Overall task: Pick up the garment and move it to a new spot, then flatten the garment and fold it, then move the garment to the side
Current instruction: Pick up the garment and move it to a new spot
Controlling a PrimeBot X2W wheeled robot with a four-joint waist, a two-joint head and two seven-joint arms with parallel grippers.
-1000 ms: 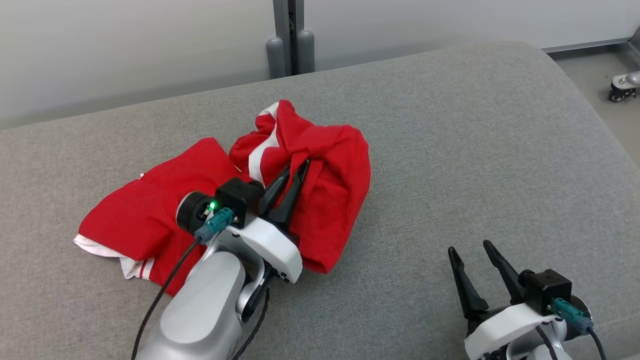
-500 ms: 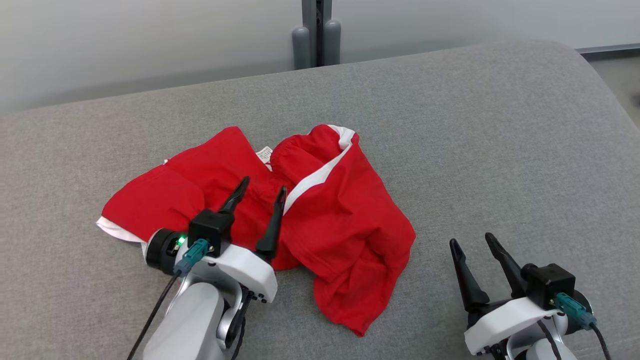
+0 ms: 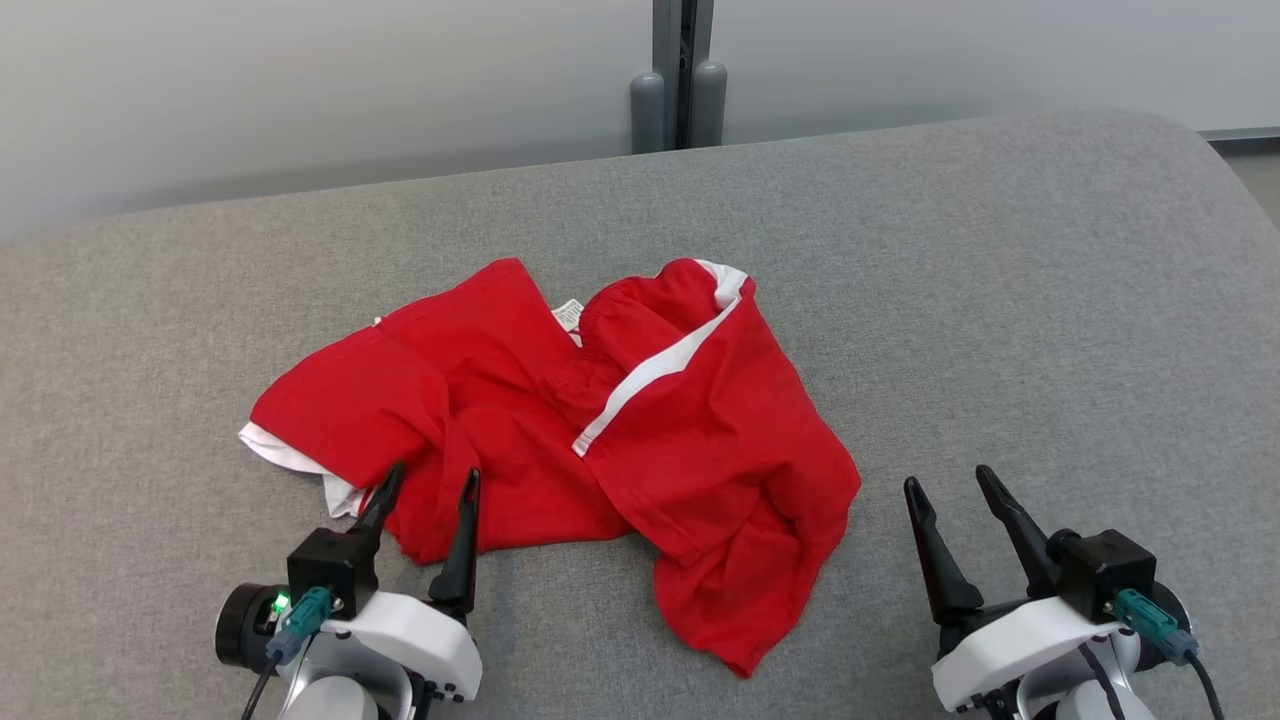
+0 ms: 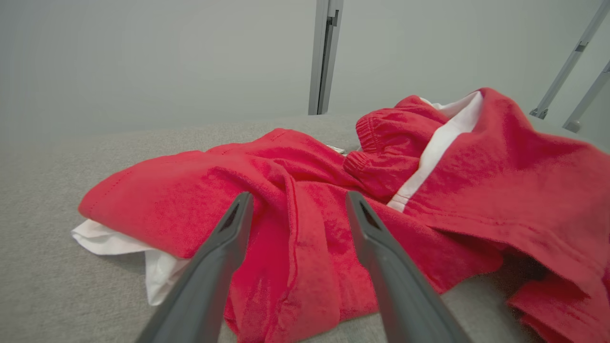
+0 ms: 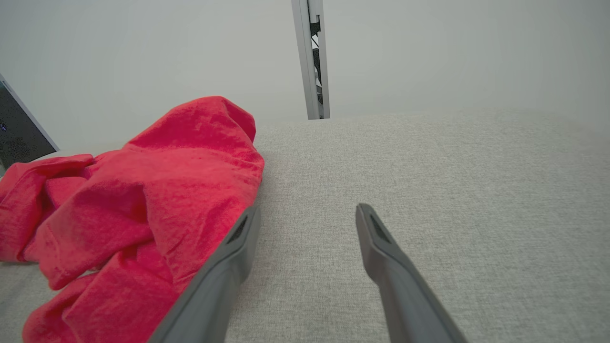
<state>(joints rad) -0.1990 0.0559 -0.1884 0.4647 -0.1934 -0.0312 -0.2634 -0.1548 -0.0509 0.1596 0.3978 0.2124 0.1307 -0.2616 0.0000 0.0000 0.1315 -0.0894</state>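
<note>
Grey soft cushion (image 3: pixel 1000 300) lies under everything, with a pale wall (image 3: pixel 300 90) and a grey post (image 3: pixel 680 70) at the top middle of the head view. On the cushion, in the middle of that frame, lies the garment (image 3: pixel 640 440). It is a pair of red shorts, all crumpled and not flat. A white stripe (image 3: pixel 655 375) runs slanted across the middle. A white edge (image 3: pixel 285 458) peeks out at the left end. A little white tag (image 3: pixel 568 312) sits near the top.

The left gripper (image 3: pixel 432 473) is at the lower left. Its fingers are spread wide and pinch nothing, and the tips lie over the near edge of the shorts. The right gripper (image 3: pixel 948 478) is at the lower right. Its fingers are spread too and hold nothing, over bare cushion near the red cloth.

The left wrist view looks low across the shorts. It shows the bunched-up waistband (image 4: pixel 381 133), and thin slanted bars (image 4: pixel 567 66) at the upper right. The right wrist view shows the lumpy right end of the shorts at the left of the frame, and a dark panel (image 5: pixel 19 133) at the far left edge.
</note>
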